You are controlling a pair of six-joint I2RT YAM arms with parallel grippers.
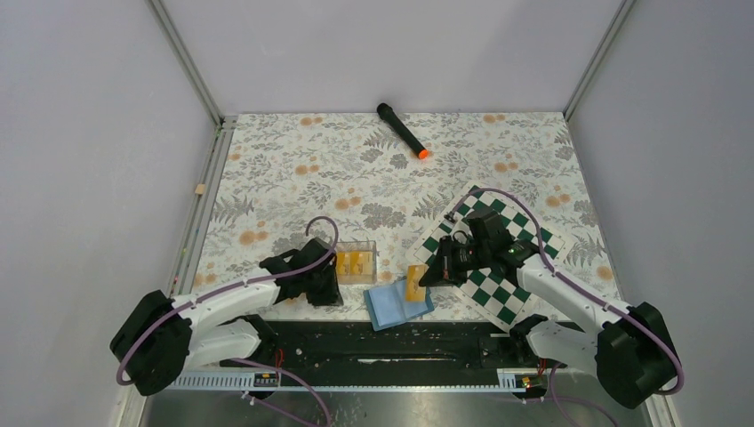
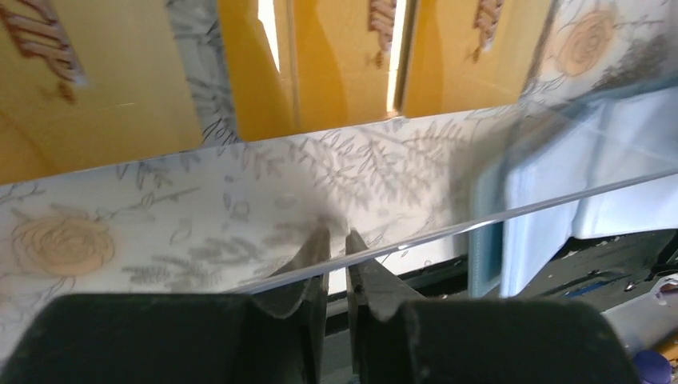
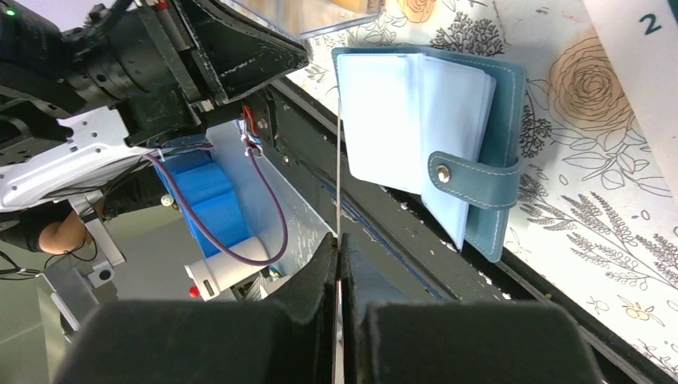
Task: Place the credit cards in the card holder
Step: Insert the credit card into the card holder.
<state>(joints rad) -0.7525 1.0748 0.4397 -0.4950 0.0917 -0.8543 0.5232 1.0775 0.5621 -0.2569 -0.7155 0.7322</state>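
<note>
Near edge, center: right gripper (image 3: 339,254) pinches one card (image 1: 413,285) edge-on just over the open holder (image 1: 396,308). To its left, left gripper (image 2: 336,250) is narrow but empty by the tray (image 1: 356,243) wall w/ other cards (image 1: 354,263) inside.

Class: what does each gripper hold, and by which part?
Right gripper pinches a card by one edge; left gripper holds nothing.

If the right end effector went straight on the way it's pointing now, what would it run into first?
Most likely the card holder: the right end effector, shut on a credit card seen edge-on, points at the holder's open edge. The card would touch before the fingers, though depth is unclear.
</note>
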